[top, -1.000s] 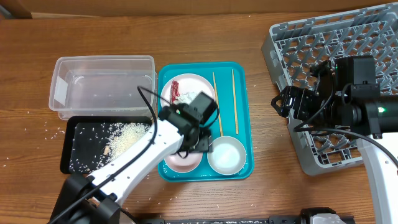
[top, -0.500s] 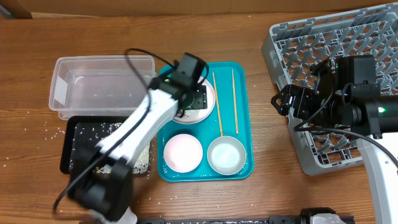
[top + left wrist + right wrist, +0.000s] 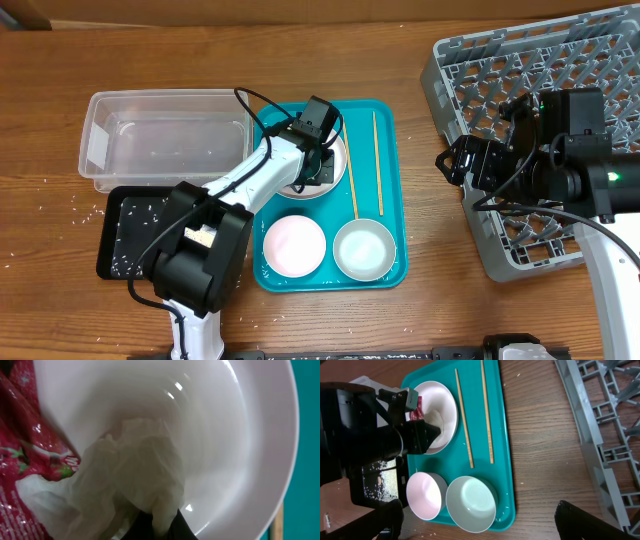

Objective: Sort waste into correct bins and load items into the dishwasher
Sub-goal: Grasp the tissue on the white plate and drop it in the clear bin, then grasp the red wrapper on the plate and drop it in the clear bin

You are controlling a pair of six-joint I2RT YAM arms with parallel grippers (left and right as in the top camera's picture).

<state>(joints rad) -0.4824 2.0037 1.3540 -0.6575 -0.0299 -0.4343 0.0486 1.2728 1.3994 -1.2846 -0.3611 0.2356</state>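
Observation:
My left gripper (image 3: 156, 527) is shut on the crumpled white tissue wad (image 3: 135, 475), which lies in the round white plate (image 3: 235, 435). A red wrapper (image 3: 25, 455) sits beside the wad. From overhead, the left gripper (image 3: 305, 168) is down on the plate (image 3: 338, 158) at the back of the teal tray (image 3: 390, 180). My right gripper (image 3: 447, 165) hangs open and empty between the teal tray and the grey dish rack (image 3: 530, 70). Two chopsticks (image 3: 464, 425) lie on the teal tray, with a pink bowl (image 3: 424, 495) and a white bowl (image 3: 471, 504) in front.
A clear tub (image 3: 165, 140) stands left of the teal tray. In front of it lies a black tray (image 3: 125, 240) holding rice grains (image 3: 135, 212), partly under my left arm. Stray grains dot the table at the left.
The left arm swung from over the bowls back to the plate, and its gripper closed on the tissue wad. The right arm has not moved.

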